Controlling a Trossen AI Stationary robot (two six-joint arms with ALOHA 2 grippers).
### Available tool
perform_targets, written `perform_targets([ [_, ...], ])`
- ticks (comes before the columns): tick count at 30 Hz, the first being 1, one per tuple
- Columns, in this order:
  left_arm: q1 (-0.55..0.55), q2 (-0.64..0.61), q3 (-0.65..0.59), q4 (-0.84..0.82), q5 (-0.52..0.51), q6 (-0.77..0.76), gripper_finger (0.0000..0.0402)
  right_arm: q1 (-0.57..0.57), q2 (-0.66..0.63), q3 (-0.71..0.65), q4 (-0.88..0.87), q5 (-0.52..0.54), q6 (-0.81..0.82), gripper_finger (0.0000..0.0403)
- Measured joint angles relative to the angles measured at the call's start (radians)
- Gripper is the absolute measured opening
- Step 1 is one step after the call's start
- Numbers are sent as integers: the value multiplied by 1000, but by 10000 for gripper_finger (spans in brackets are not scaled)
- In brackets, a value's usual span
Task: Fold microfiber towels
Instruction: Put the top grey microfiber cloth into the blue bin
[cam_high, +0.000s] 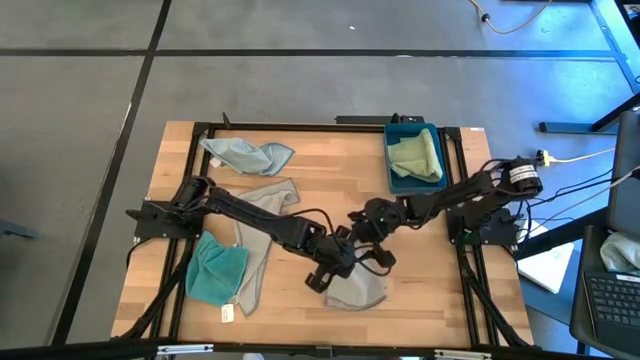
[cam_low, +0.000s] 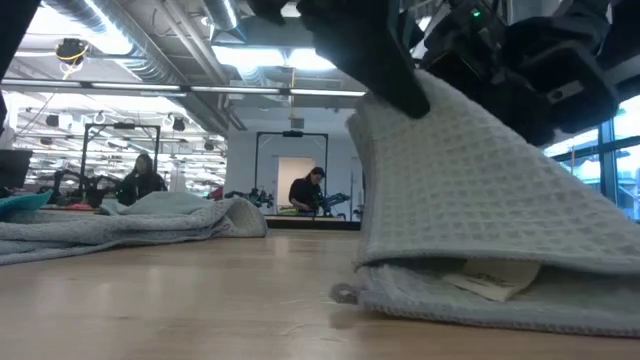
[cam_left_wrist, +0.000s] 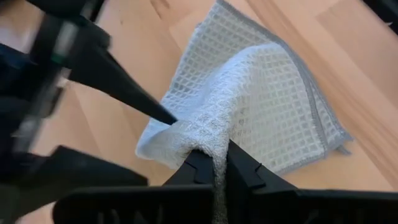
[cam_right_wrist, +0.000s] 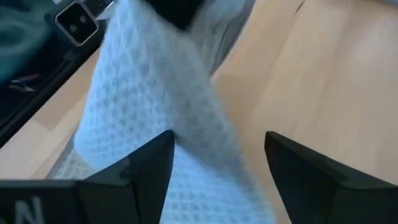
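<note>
Two pincers meeting over the near middle of the wooden worktop (cam_high: 300, 170). Left pincer (cam_left_wrist: 214, 165) shut tight on a raised fold of the light grey waffle towel (cam_left_wrist: 261, 93), lifting that part clear of the wood while the rest lies flat below, white tag (cam_low: 490, 278) showing between the layers. Right pincer (cam_right_wrist: 217, 155) spread wide just beside the same towel, fingers (cam_right_wrist: 146, 162) straddling the lifted cloth, gripping nothing. Long grey towel (cam_high: 262, 225) stretched under the left arm; teal towel (cam_high: 215, 270) crumpled at the near left; pale blue towel (cam_high: 248, 155) bunched at the far left. Pale green towel (cam_high: 418, 155) resting inside the blue tray (cam_high: 392, 160) at the far right corner. Two people in the room behind.
</note>
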Motion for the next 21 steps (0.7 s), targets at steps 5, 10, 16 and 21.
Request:
perform_targets([
  [5, 0, 1, 3, -17, 0, 0, 0, -21, -15, 20, 2, -27, -33, 252],
  [10, 0, 1, 65, -57, -29, 18, 0, -7, 1, 33, 5, -80, -70, 252],
  [16, 3, 1, 112, -68, -38, 24, 0, 13, 23, 33, 30, -119, -82, 252],
  [21, 2, 1, 114, -100, -46, 23, 0, 13, 18, 33, 2, -139, -64, 235],
])
